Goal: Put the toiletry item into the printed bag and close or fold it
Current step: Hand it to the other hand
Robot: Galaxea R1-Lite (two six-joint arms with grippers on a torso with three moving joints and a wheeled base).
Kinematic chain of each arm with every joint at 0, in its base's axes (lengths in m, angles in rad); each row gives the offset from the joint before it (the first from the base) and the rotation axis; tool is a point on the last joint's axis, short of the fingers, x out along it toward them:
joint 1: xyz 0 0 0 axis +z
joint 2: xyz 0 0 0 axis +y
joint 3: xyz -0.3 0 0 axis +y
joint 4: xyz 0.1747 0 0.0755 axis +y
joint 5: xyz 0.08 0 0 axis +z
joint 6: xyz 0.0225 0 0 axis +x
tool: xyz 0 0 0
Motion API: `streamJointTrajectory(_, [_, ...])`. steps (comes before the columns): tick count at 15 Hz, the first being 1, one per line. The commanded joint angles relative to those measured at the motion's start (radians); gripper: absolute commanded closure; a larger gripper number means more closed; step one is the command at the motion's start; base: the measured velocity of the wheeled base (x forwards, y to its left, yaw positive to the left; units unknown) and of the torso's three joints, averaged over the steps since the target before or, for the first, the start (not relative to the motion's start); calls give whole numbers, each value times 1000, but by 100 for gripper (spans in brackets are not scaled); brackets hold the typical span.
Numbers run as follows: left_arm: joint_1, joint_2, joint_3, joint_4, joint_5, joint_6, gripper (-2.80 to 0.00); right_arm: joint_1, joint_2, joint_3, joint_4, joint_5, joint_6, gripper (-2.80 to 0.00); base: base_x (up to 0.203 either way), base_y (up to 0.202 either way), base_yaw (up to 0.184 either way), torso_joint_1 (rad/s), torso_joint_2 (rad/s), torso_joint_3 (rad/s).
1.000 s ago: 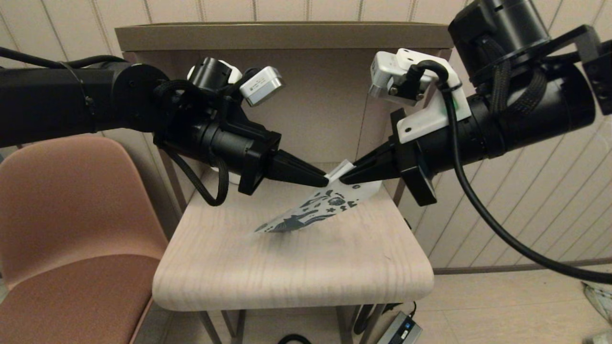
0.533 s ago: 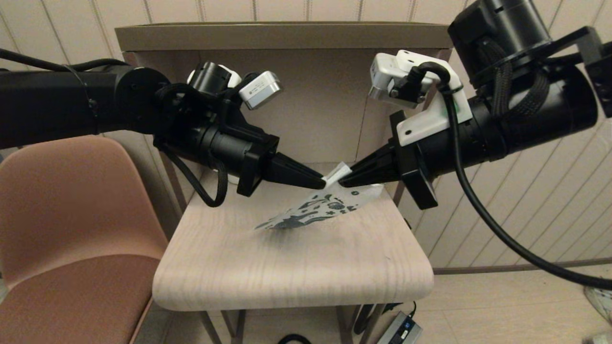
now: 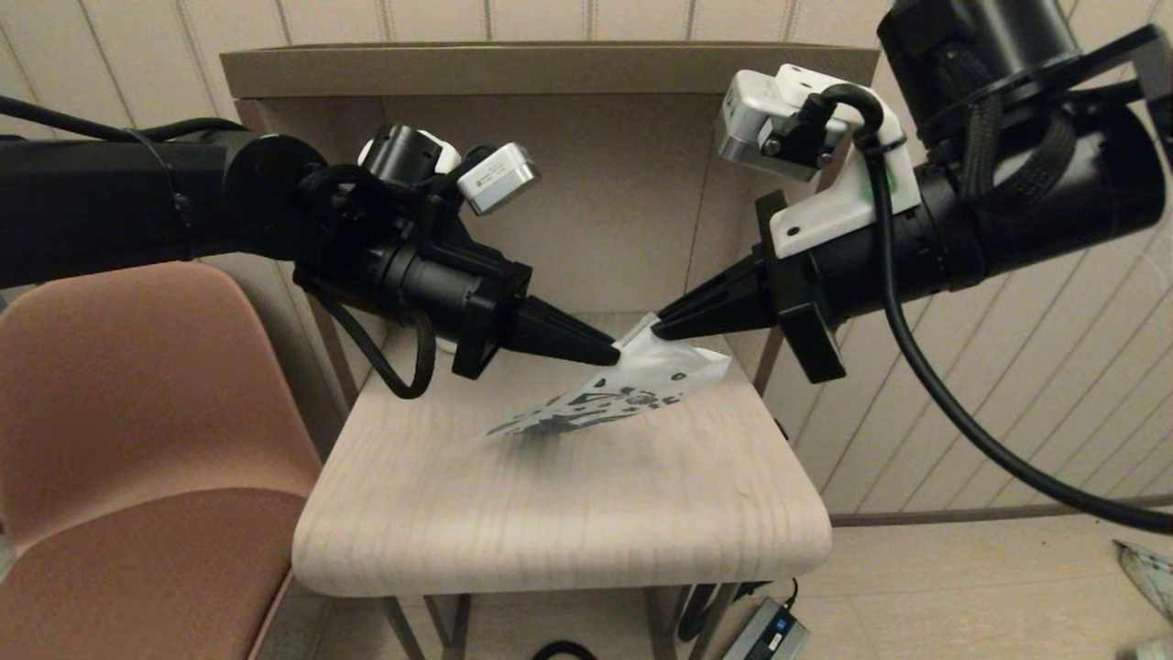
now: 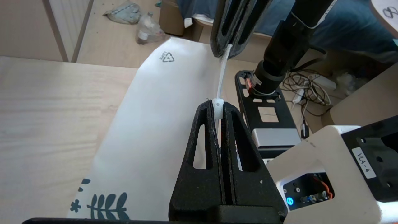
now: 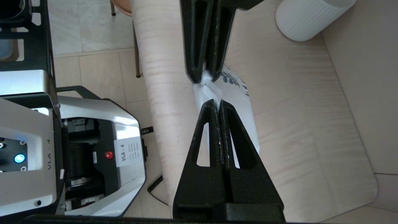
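The printed bag hangs tilted above the pale wooden table, its lower corner close to the tabletop. My left gripper is shut on the small white zip slider on the bag's top strip. My right gripper is shut on the same top edge, a short way along from the left one. In the right wrist view the right gripper pinches crumpled white bag material, facing the left gripper. The toiletry item is out of view.
A white ribbed mug stands at the back of the table near the alcove wall. A pink chair sits to the left of the table. A power adaptor lies on the floor below the table's front edge.
My right gripper has drawn up slightly, staying close to the left gripper. The bag still hangs tilted and shows slightly less of its print.
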Motion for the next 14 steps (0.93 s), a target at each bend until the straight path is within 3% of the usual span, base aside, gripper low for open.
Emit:
streamJointTrajectory(1, [0, -2, -8, 3, -8, 3, 0, 5, 0, 21, 6, 4, 0, 0, 0, 0, 0, 0, 0, 0])
streamJointTrajectory(7, [0, -42, -15, 39, -11, -37, 0, -10, -22, 32, 4, 8, 4, 0, 0, 0, 0, 0, 0, 0])
streamJointTrajectory(10, [0, -84, -20, 19, -1, -173, 0, -50, -26, 41, 0, 26, 15, 0, 0, 0, 0, 0, 0, 0])
streamJointTrajectory(14, [-2, -125, -20, -84, 65, -368, 0, -59, -43, 44, -13, 30, 109, 0, 0, 0, 0, 0, 0, 0])
